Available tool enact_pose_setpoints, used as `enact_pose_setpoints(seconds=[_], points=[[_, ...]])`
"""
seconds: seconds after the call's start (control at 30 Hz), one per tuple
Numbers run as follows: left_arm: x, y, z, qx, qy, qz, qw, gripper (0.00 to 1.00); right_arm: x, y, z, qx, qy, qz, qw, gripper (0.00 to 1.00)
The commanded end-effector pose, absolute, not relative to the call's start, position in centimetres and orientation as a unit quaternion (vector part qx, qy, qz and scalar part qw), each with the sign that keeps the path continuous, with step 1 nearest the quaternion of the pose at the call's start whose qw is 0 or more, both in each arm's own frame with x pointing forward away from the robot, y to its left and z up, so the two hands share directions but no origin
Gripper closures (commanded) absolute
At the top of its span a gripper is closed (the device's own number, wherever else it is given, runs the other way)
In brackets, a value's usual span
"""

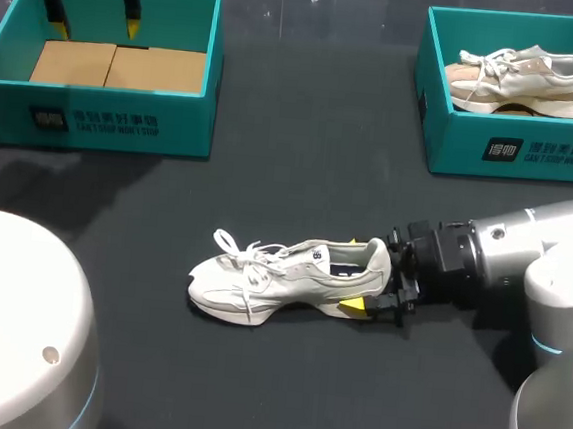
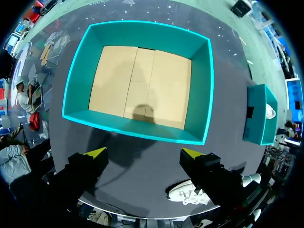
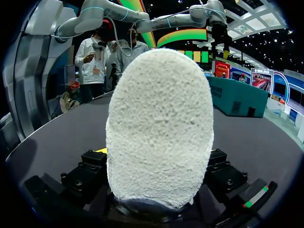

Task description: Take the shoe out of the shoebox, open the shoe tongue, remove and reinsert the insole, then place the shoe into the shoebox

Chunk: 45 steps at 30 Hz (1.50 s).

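Head view. Position of the shoe (image 1: 286, 275): upright on its sole near the middle of the table (image 1: 301, 166), long axis running from toe at 9 o'clock to heel at 3 o'clock, laces facing up. From 3 o'clock comes the right gripper (image 1: 360, 274), pinching the heel. One yellow tip lies against the near side of the sole, the other shows just behind the collar. At 11 o'clock from the shoe, well apart, the left gripper (image 1: 95, 25) hangs with fingers spread over the empty left shoebox (image 1: 94, 117), so the right arm is by far the nearer. At 1 o'clock a second shoe (image 1: 525, 75) lies in the right shoebox (image 1: 518, 154). The insole shows dark inside the collar, and how far the tongue is opened is too small to tell.

Left wrist view. Spread fingers frame the empty box ahead. The shoe (image 2: 187, 194) shows small and partly covered by one finger. Reaching the tongue would likely call for a long move toward it.

Right wrist view. The heel (image 3: 159, 128) fills the gap between the fingers and hides laces, tongue and toe. Only a sliver of one yellow tip shows beside it.
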<state>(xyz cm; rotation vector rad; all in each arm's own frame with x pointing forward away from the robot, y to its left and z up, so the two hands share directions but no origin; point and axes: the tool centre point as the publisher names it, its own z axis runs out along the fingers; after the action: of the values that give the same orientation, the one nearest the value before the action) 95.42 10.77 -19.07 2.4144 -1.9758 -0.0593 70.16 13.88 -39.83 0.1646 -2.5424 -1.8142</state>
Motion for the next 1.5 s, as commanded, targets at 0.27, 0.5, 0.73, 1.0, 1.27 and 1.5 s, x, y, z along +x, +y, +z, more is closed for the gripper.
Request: enact_pose_setpoints(seconds=[0.27, 0.5, 0.73, 1.0, 1.27, 1.5], points=[[88.4, 4.4, -18.1, 0.779, -0.626, -0.026, 0.001, 0.00, 69.9, 14.2, -40.0, 0.052, -0.814, -0.579, 0.007, 1.00], [88.4, 4.4, -18.1, 0.779, -0.626, -0.026, 0.001, 0.00, 69.9, 14.2, -40.0, 0.052, -0.814, -0.579, 0.007, 1.00], [88.4, 4.4, -18.1, 0.779, -0.626, -0.026, 0.001, 0.00, 69.9, 14.2, -40.0, 0.052, -0.814, -0.579, 0.007, 1.00], [82.4, 1.4, -16.9, 0.791, -0.612, -0.010, -0.009, 0.00, 69.9, 14.2, -40.0, 0.052, -0.814, -0.579, 0.007, 1.00], [77.2, -2.4, -17.3, 0.786, -0.618, -0.016, 0.010, 0.00, 69.9, 14.2, -40.0, 0.052, -0.814, -0.579, 0.007, 1.00], [73.9, -5.4, -19.1, 0.774, -0.632, -0.034, 0.026, 0.00, 69.9, 14.2, -40.0, 0.052, -0.814, -0.579, 0.007, 1.00]])
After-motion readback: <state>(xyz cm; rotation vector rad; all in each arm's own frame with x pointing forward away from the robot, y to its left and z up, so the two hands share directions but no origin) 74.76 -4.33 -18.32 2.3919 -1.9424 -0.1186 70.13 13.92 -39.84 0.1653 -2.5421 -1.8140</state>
